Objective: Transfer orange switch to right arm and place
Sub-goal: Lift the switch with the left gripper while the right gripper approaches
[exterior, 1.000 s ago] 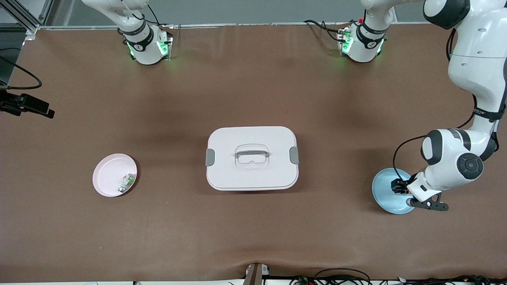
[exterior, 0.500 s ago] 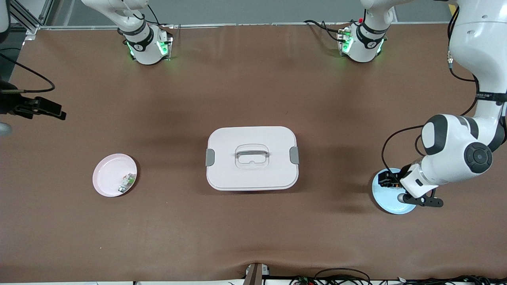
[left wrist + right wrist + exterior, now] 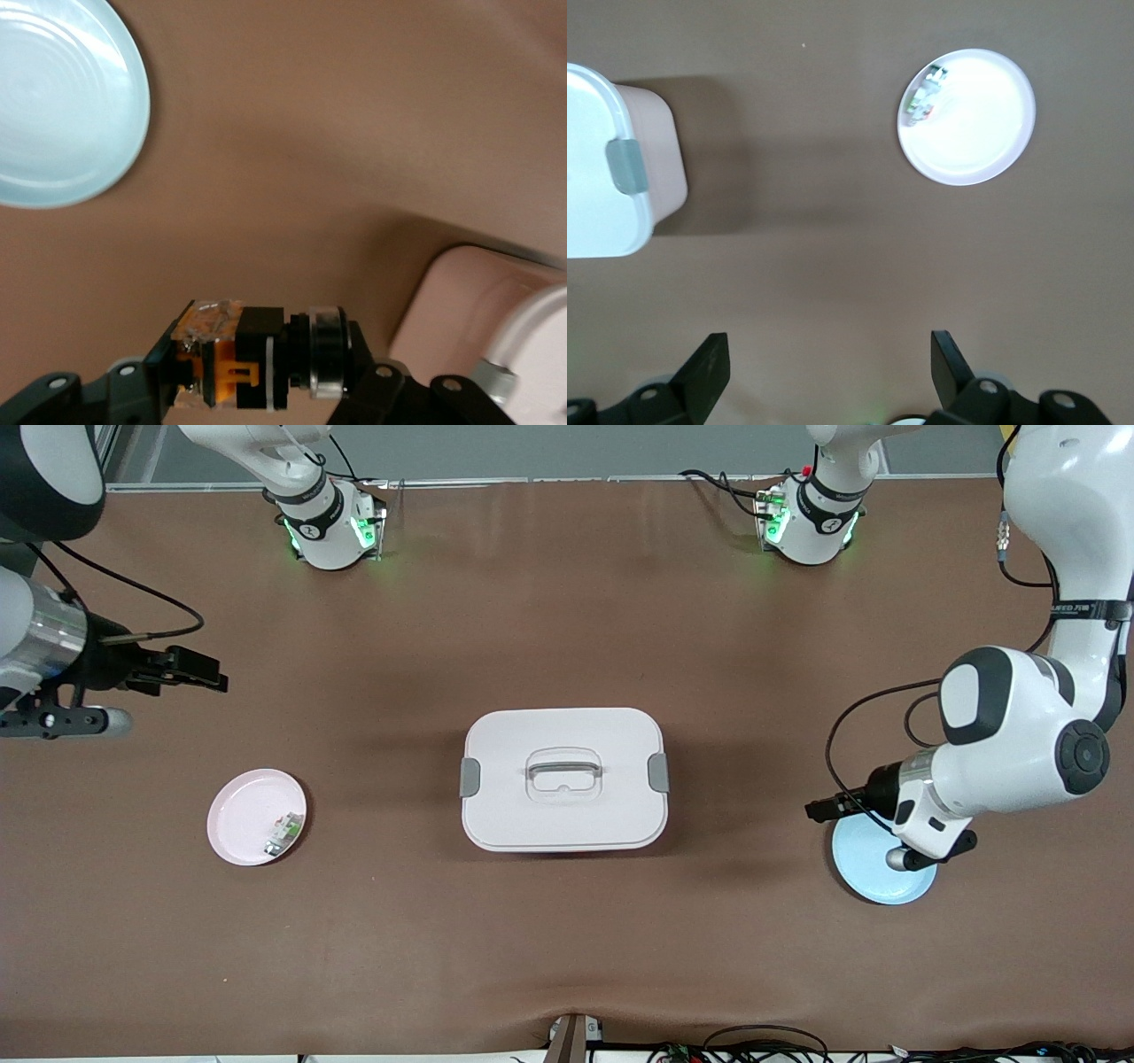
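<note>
My left gripper (image 3: 817,810) is shut on the orange switch (image 3: 226,359), a black body with orange parts and a silver ring. It holds the switch in the air over the table, just beside the light blue plate (image 3: 864,868), which also shows bare in the left wrist view (image 3: 62,97). My right gripper (image 3: 202,675) is open and empty, up over the table at the right arm's end. The right wrist view shows its gripper (image 3: 828,367) with fingers wide apart over bare table.
A white lidded box (image 3: 563,779) with grey clips stands mid-table; it also shows in the right wrist view (image 3: 602,159). A pink plate (image 3: 244,810) near the right arm's end holds a small white-and-green part (image 3: 283,834). Cables lie along the table's near edge.
My left gripper has risen off the blue plate with the switch and moved toward the box. My right arm has swung into view over its end of the table.
</note>
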Available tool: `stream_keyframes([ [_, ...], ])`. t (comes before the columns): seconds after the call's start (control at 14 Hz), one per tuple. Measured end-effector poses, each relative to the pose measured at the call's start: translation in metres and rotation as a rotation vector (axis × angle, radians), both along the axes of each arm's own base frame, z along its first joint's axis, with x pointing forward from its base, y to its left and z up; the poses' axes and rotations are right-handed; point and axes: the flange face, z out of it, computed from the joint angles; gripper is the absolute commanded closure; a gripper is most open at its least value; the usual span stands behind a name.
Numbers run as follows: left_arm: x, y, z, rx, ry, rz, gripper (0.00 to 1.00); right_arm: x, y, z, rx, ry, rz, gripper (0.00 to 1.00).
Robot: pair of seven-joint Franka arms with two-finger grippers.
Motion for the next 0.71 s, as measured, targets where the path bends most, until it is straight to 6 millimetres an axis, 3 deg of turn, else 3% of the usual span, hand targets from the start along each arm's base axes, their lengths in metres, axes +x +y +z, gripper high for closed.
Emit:
stream_keyframes([
  [0.36, -0.032, -0.109, 0.053, -0.029, 0.105, 0.284, 1.0, 0.003, 0.057, -0.026, 0.094, 0.01, -0.08, 0.0],
  [0.71, -0.063, -0.23, 0.073, -0.043, 0.243, 0.546, 1.0, 0.0, 0.096, -0.032, 0.216, 0.027, -0.145, 0.0],
])
